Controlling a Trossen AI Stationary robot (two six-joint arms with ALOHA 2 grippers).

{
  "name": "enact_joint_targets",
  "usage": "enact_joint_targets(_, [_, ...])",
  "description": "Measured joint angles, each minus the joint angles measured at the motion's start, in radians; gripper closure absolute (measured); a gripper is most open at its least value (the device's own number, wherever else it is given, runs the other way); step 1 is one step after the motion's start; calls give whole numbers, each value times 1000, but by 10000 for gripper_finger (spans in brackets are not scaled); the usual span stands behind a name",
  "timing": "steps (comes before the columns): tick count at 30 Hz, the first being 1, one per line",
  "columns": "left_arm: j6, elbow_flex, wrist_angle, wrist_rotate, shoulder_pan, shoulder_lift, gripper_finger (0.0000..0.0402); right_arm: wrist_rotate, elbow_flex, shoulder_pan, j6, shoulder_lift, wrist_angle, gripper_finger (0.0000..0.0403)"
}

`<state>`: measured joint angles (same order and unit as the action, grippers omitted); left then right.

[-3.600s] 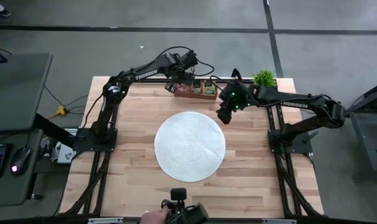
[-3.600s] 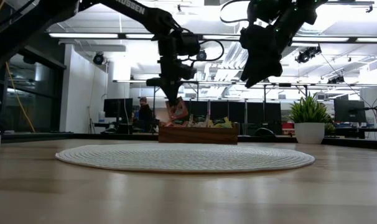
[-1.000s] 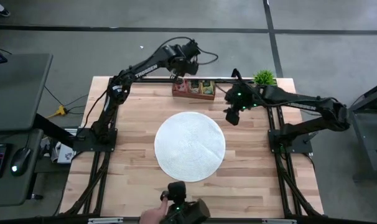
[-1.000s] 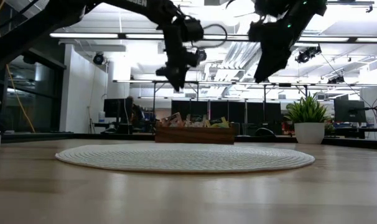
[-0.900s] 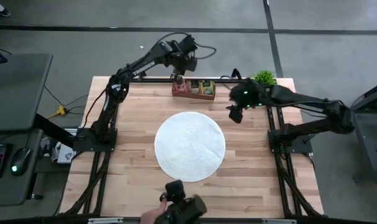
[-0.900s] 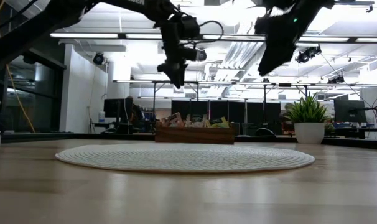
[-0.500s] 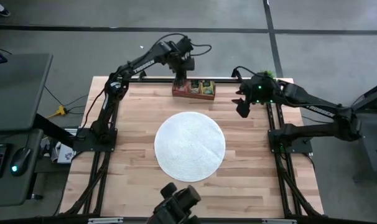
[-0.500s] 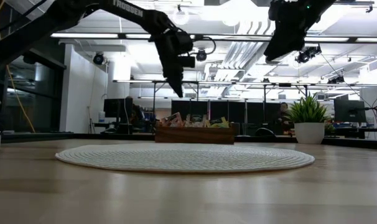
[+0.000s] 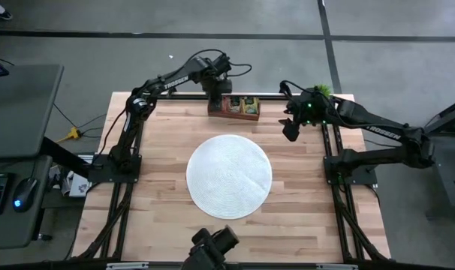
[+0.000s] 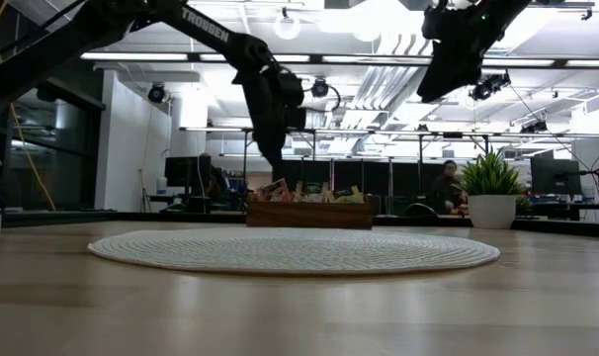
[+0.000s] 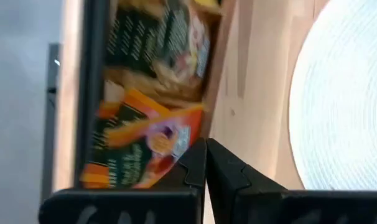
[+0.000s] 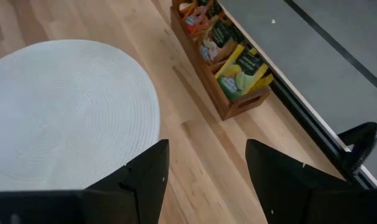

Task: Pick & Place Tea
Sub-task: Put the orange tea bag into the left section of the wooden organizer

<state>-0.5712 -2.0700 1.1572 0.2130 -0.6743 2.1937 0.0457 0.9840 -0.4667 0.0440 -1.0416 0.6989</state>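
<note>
My left gripper (image 11: 205, 163) is clenched on nothing above the tray (image 9: 234, 106); I should open before descending onto the orange tea (image 11: 139, 143).

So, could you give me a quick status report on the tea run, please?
Left gripper shut and empty above the tray. Right gripper open, raised near the plant. Tea packets all in the tray; mat bare. Nothing in the way.

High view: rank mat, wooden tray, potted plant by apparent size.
1. Mat, by far the largest.
2. Wooden tray, a short box at the table's far edge.
3. Potted plant, smallest, though the right arm partly covers it, so its full extent is unsure.
</note>
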Motion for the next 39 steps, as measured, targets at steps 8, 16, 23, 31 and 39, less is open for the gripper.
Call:
enact_joint_targets(8, [8, 86, -85, 21, 0, 0, 400, 12, 0, 0, 4, 0, -1, 194])
enact_joint_targets(16, [27, 88, -107, 47, 0, 0, 401, 12, 0, 0, 26, 0, -1, 194])
enact_joint_targets(23, [45, 88, -108, 8, 0, 0, 401, 12, 0, 4, 31, 0, -1, 194])
enact_joint_targets(31, [45, 88, -109, 5, -1, 0, 401, 11, 0, 4, 47, 0, -16, 194])
enact_joint_targets(39, [161, 89, -101, 73, 0, 52, 401, 12, -1, 4, 53, 0, -16, 194])
